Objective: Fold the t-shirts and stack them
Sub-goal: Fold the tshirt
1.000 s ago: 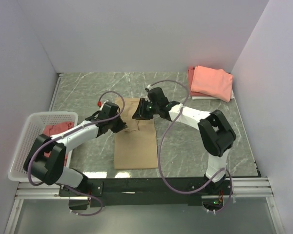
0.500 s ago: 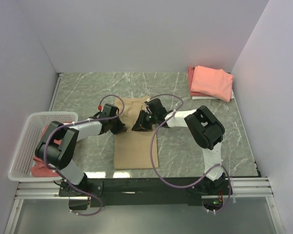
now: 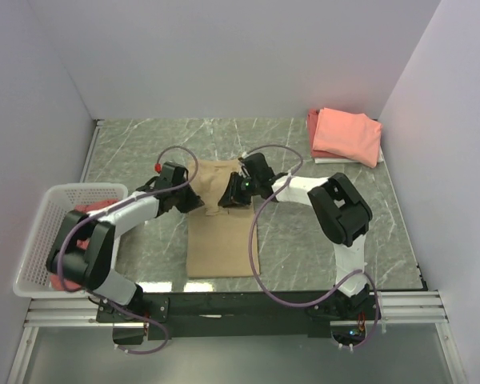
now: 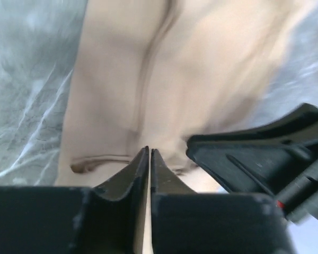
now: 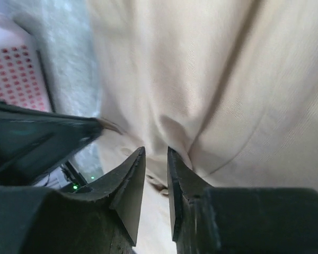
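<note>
A tan t-shirt lies as a long narrow strip on the middle of the table. It fills the left wrist view and the right wrist view. My left gripper is at the shirt's left edge, its jaws closed just above the tan cloth. My right gripper is over the shirt's upper middle. Its jaws stand narrowly apart, with puckered cloth beneath the tips. The two grippers are close together, and the cloth wrinkles between them.
Folded salmon-pink shirts are stacked at the back right corner. A white basket with red and pink shirts stands at the left edge, and it also shows in the right wrist view. Purple cables loop over both arms.
The right gripper dropped onto the shirt, and both grippers have now drawn slightly back toward the far side. The cloth between them has bunched into a wrinkle.
</note>
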